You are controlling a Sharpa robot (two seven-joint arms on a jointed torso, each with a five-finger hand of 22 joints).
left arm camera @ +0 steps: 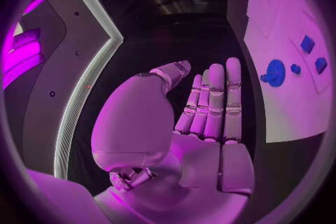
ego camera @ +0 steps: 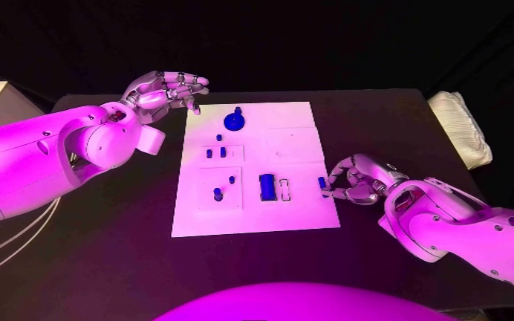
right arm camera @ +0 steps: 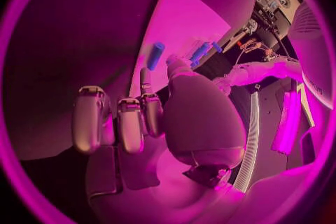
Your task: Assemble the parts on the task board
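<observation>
No writing is legible. The white task board (ego camera: pixel 254 221) lies mid-worktop (ego camera: pixel 107 261) (blue parts (ego camera: pixel 267 186) on it). Left robot hand (ego camera: pixel 169 89) hovers empty, fingers straight; right robot hand (ego camera: pixel 351 180) pinches a small blue peg (ego camera: pixel 321 183) at the board's edge.

Magenta light washes the whole scene. The task board (ego camera: pixel 295 221) glows brightest, nearly washed out beside the right hand (ego camera: pixel 353 180). The black table (ego camera: pixel 107 261) stays dim, and the room beyond the left hand (ego camera: pixel 166 91) is black. Soft highlights gleam on both hands. The wrist views bend straight edges toward dark rims.
</observation>
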